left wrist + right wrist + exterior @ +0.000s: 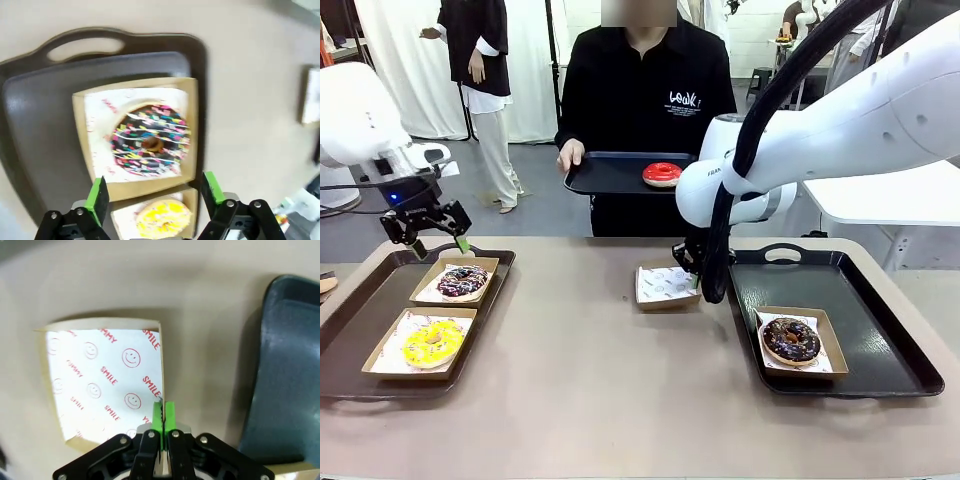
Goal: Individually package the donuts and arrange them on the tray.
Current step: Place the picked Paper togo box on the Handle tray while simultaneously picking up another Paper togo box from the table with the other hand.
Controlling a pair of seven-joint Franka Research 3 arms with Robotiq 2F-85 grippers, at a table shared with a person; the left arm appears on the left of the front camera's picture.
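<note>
Red-iced ring donut (662, 173): on person's black tray (610, 180)
Right end effector (163, 412): pinching empty paper-lined cardboard box (102, 377) wall on worktop
Left end effector (155, 195): spread above sprinkled dark donut (150, 141)

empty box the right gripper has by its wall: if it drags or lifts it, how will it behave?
The empty box looks like thin card with a loose paper liner, so probably very light and easily slid. Right gripper pinches one thin wall, so the wall may flex and the box may tilt when lifted.
</note>
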